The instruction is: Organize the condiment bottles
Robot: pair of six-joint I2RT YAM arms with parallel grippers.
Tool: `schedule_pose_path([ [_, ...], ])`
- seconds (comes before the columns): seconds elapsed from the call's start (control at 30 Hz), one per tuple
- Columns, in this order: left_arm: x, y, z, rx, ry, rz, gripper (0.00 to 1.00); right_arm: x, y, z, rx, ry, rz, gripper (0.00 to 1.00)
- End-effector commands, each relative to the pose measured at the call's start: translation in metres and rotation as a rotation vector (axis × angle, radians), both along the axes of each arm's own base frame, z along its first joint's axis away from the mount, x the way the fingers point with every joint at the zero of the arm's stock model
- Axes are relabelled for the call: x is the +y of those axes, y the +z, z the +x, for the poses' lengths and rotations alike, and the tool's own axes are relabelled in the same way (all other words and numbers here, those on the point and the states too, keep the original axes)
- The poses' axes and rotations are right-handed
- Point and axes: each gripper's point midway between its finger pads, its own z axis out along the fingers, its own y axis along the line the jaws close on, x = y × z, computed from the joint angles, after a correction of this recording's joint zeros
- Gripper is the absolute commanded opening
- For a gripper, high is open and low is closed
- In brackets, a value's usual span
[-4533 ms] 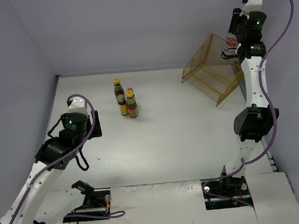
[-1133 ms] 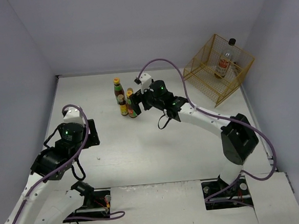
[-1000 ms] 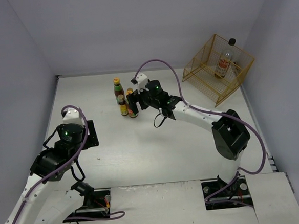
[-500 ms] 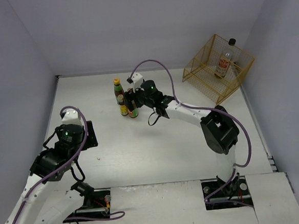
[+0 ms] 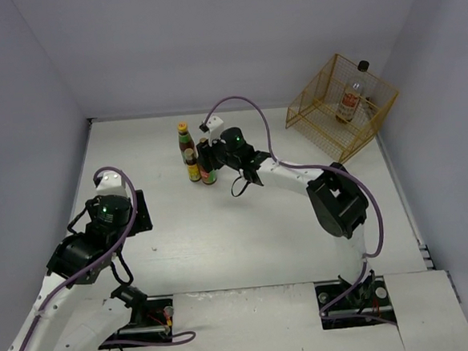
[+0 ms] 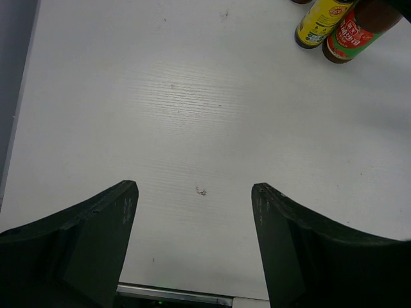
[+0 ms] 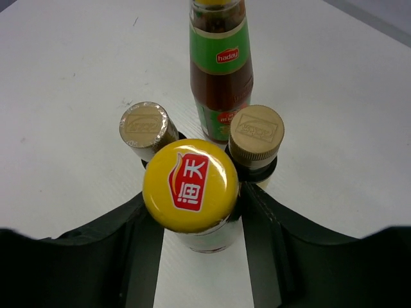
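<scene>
In the right wrist view my right gripper has its fingers tight against both sides of a dark red bottle with a yellow cap, which stands on the table. Two short brown bottles stand just behind it. The second dark red bottle stands farther back. From above, this cluster sits mid-table with the right gripper at it. The clear black-capped bottle leans inside the wire basket. My left gripper is open and empty, well above the table.
The yellow wire basket stands at the back right corner against the wall. The right arm stretches across the table from right to centre. The left arm hangs near the left front. Two bottles show at the left wrist view's top right.
The right arm left the clear bottle in the basket, swung left to the cluster and brought its jaws round the yellow-capped bottle. The left arm drew back slightly.
</scene>
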Motion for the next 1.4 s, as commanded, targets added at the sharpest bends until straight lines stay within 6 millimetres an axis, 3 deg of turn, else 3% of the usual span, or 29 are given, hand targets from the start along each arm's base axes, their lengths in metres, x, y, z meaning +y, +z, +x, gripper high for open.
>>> schedule_pose_path([
  [0.0,0.002,0.012,0.005,-0.039,0.028,-0.019,0.71,0.003,0.054,0.016,-0.125,-0.017,0.120,0.44],
  [0.17,-0.001,0.009,0.004,-0.033,0.026,-0.034,0.71,-0.011,0.058,0.017,-0.138,-0.043,0.122,0.14],
  [0.2,-0.001,0.009,0.004,-0.038,0.025,-0.040,0.71,-0.020,0.065,0.016,-0.148,-0.058,0.115,0.01],
  [0.33,-0.003,0.009,0.005,-0.038,0.020,-0.047,0.71,-0.040,0.087,0.019,-0.186,-0.089,0.106,0.00],
  [0.37,-0.003,0.010,0.005,-0.041,0.019,-0.049,0.71,-0.047,0.107,0.018,-0.212,-0.099,0.123,0.00],
  [0.43,-0.004,0.011,0.006,-0.045,0.017,-0.050,0.71,-0.067,0.123,0.024,-0.242,-0.123,0.104,0.00],
  [0.47,-0.005,0.011,0.007,-0.046,0.017,-0.051,0.71,-0.076,0.148,0.023,-0.283,-0.133,0.116,0.00],
  [0.53,-0.006,0.011,0.008,-0.047,0.014,-0.055,0.71,-0.103,0.169,0.032,-0.310,-0.183,0.115,0.00],
  [0.57,-0.007,0.009,0.009,-0.041,0.013,-0.053,0.71,-0.115,0.195,0.032,-0.353,-0.200,0.131,0.00],
  [0.67,-0.010,0.009,0.012,-0.042,0.011,-0.062,0.71,-0.156,0.238,0.040,-0.431,-0.273,0.125,0.00],
  [0.73,-0.012,0.008,0.014,-0.044,0.007,-0.069,0.71,-0.190,0.256,0.051,-0.465,-0.330,0.094,0.00],
  [0.77,-0.013,0.008,0.015,-0.042,0.006,-0.069,0.71,-0.201,0.275,0.054,-0.497,-0.349,0.102,0.00],
  [0.83,-0.014,0.008,0.018,-0.046,0.008,-0.072,0.71,-0.224,0.289,0.062,-0.524,-0.385,0.097,0.00],
  [0.87,-0.015,0.007,0.019,-0.043,0.008,-0.069,0.71,-0.249,0.295,0.071,-0.538,-0.433,0.087,0.00],
  [0.9,-0.016,0.008,0.020,-0.046,0.005,-0.071,0.71,-0.261,0.310,0.074,-0.568,-0.453,0.091,0.00],
  [0.97,-0.017,0.007,0.022,-0.047,0.006,-0.069,0.71,-0.292,0.317,0.087,-0.591,-0.510,0.077,0.00],
  [1.1,-0.020,0.007,0.028,-0.046,0.006,-0.064,0.71,-0.333,0.334,0.110,-0.643,-0.578,0.082,0.00],
  [1.2,-0.022,0.005,0.032,-0.039,0.004,-0.060,0.71,-0.358,0.337,0.123,-0.659,-0.618,0.075,0.00],
  [1.37,-0.024,0.006,0.039,-0.036,0.006,-0.044,0.71,-0.380,0.323,0.151,-0.649,-0.649,0.056,0.00],
])
